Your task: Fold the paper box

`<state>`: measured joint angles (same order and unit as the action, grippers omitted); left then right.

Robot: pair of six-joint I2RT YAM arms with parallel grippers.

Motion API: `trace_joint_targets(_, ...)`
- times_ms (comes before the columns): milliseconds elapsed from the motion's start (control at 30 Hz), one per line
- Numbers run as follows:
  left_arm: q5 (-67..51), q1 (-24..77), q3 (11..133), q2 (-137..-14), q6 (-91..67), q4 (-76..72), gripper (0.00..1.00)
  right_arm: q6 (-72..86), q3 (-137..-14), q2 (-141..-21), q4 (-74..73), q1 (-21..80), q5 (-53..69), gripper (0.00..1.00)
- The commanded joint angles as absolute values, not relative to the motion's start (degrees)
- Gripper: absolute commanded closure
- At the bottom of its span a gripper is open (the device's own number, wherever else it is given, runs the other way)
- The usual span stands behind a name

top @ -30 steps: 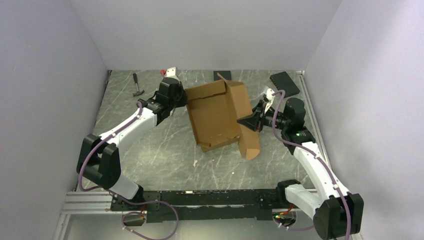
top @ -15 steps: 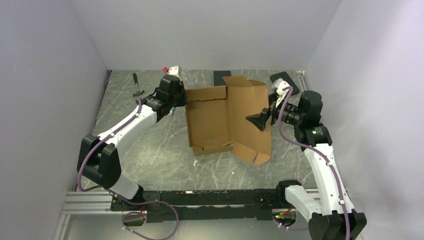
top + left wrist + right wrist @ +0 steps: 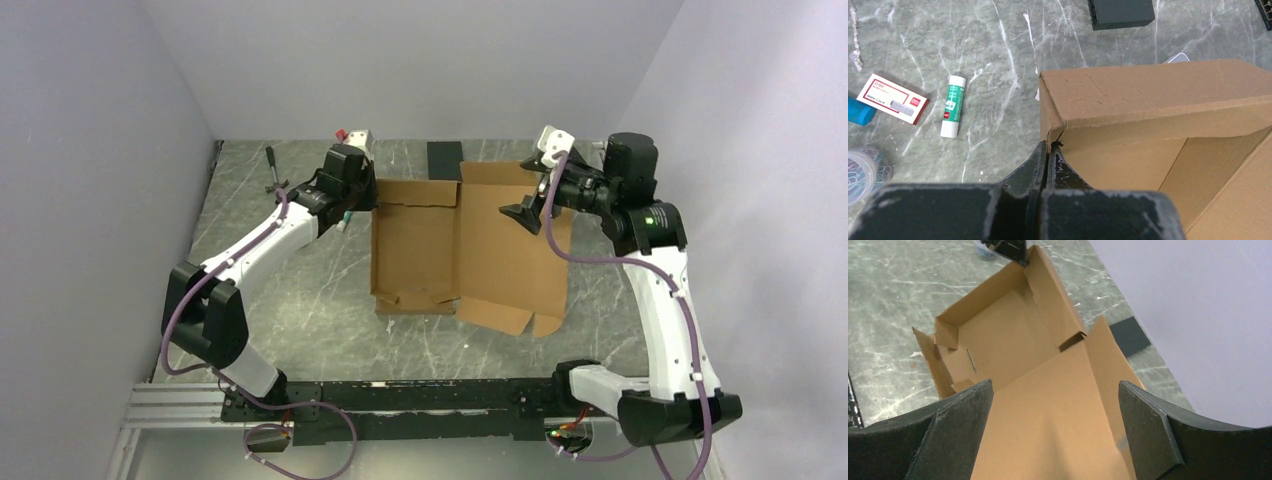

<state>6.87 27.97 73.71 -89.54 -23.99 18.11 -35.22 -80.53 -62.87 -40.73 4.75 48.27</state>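
My left arm [image 3: 255, 245] reaches from its near-left base towards the far side, elbow bent, forearm angling right towards the middle. At its end the left gripper [image 3: 366, 205] points right with its jaws pressed together, only a thin seam between them in the wrist view. My right arm [image 3: 672, 300] climbs steeply from its near-right base along the right side, the wrist turned left at the top. The right gripper [image 3: 522, 213] hangs raised, jaws spread wide, both fingers [image 3: 960, 407] aimed left and downward.

Grey marble tbl [image 3: 310, 310], plain pale walls [image 3: 400, 70]
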Motion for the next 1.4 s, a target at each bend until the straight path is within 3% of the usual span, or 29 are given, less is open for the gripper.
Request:
trace_joint_targets(0, 5.0, 28.5, 77.3, -90.0, -21.9, 18.3, 1.00, -42.8, -88.1, -66.6, -46.2, 7.6, 48.4, 0.01)
trace_joint_targets(167, 3.8, 28.7, 77.6, -90.7, -21.2, 17.8, 1.00, -46.7, -93.7, -73.4, -48.7, 13.3, 46.4, 0.01)
trace_joint_targets(333, 2.6, 29.4, 78.0, -91.1, -20.6, 17.5, 1.00, -49.3, -88.8, -78.8, -41.9, 22.1, 38.8, 0.02)
trace_joint_targets(700, 1.8, 30.3, 77.4, -91.6, -20.5, 17.0, 1.00, -50.9, -96.1, -96.6, -37.8, 25.0, 30.8, 0.13)
trace_joint_targets(867, 1.7, 30.4, 77.0, -91.6, -20.5, 16.4, 1.00, -52.4, -97.8, -99.5, -39.1, 27.4, 27.3, 0.25)
trace_joint_targets(1033, 1.4, 30.5, 77.0, -91.6, -20.7, 16.2, 1.00, -53.3, -95.8, -100.3, -36.7, 29.5, 22.9, 0.49)
trace_joint_targets(1133, 1.3, 30.5, 76.8, -91.4, -20.8, 16.0, 1.00, -53.6, -93.6, -100.0, -34.4, 30.3, 20.7, 0.58)
trace_joint_targets(1367, 0.7, 30.8, 76.4, -91.1, -21.2, 15.3, 1.00, -53.9, -89.8, -98.7, -29.9, 31.2, 18.6, 0.68)
